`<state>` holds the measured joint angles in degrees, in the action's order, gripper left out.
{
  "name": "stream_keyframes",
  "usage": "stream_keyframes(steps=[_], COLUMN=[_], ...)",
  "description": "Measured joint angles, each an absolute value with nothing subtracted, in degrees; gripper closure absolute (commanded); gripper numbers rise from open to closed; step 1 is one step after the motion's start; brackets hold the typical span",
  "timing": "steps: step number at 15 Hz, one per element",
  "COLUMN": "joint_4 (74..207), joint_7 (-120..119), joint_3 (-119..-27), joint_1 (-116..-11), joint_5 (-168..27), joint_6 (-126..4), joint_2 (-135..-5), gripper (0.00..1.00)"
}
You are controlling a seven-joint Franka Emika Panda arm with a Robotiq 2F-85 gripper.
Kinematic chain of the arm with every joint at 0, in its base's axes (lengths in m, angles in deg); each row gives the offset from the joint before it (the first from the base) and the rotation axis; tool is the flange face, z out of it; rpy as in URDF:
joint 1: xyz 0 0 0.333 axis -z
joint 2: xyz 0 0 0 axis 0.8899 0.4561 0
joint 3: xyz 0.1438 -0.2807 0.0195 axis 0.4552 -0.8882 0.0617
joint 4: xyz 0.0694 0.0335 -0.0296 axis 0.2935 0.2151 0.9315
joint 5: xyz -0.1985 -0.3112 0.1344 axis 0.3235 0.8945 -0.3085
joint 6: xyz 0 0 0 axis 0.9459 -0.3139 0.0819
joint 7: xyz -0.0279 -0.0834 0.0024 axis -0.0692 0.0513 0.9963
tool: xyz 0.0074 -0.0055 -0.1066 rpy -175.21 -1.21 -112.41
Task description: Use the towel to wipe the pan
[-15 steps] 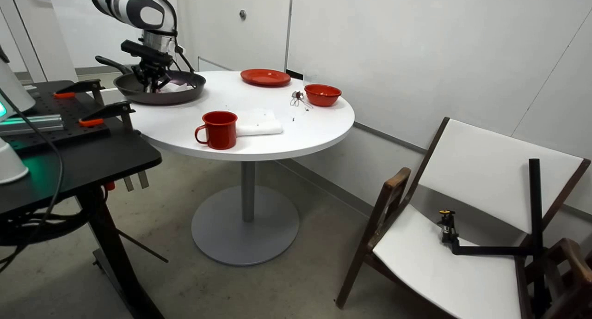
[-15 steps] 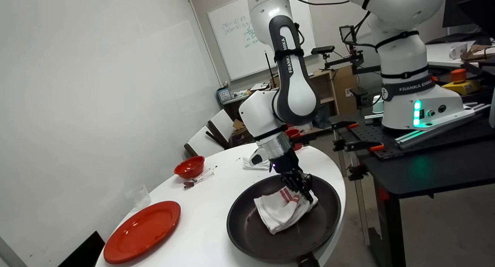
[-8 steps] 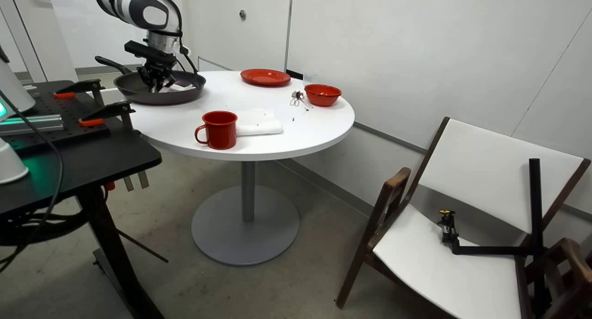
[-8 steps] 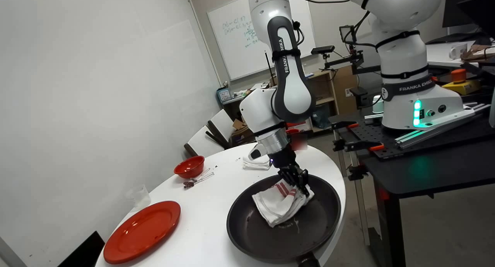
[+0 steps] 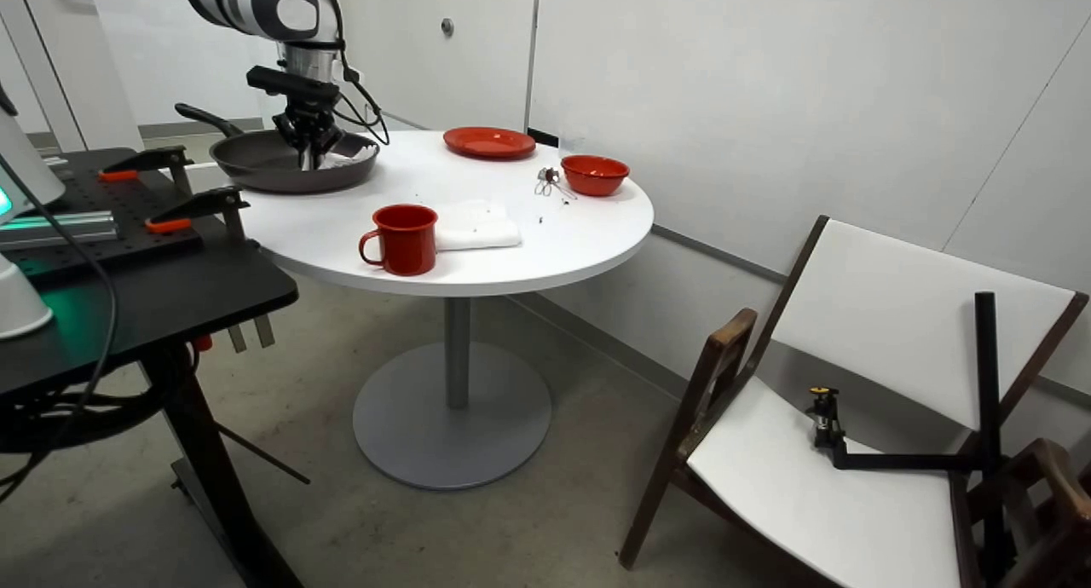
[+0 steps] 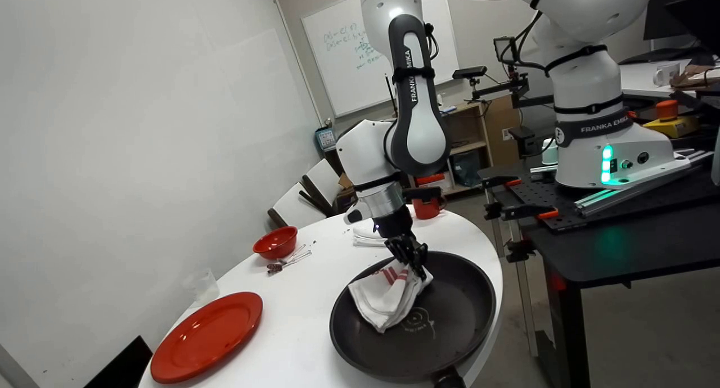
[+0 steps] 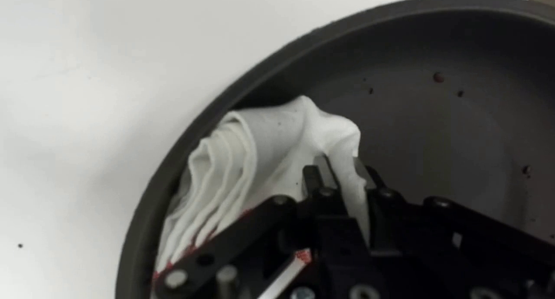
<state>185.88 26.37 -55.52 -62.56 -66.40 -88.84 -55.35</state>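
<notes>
whiteboard [image 6: 360, 93]: handwriting [image 6: 367, 52], illegible | arm [image 6: 424, 126], base [image 6: 576, 157]: FRANKA EMIKA | pan [image 6: 461, 309]: print [image 6: 416, 319] unreadable

"How does the arm [image 6: 426, 138] look?"
"Bent, extended from its base [image 6: 610, 143], with the wrist [image 6: 382, 201] low."
"And the gripper [image 7: 342, 169]?"
"Pointing down in both exterior views."
"Its fingers [image 7: 323, 175]?"
"Drawn nearly together in the wrist view, pinching, with only a narrow gap between them."

Round white table [image 5: 562, 240], stuff laid out
Folded white cloth [image 5: 479, 235] is parked near the red mug [image 5: 407, 247]; pan [image 6: 453, 323], red bowl [image 5: 594, 179], wire thing [image 5: 548, 177] and red plate [image 6: 208, 338] are all set farther from it.
</notes>
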Motion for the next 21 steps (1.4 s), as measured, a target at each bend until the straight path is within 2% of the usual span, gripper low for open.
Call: stream_keyframes(steps=[12, 17, 21], joint_4=[178.04, 174.30, 171.87], joint_7=[20.22, 20.16, 21.89], joint_3=[-62.33, -61.74, -57.73], joint_1=[-75.87, -79.82, -80.96], joint_5=[-58.25, -55.81, -55.60], joint_6=[-88.16, -87.78, -87.00], joint_2=[-54.73, -52.73, -49.79], gripper=[0.96, 0.96, 0.96])
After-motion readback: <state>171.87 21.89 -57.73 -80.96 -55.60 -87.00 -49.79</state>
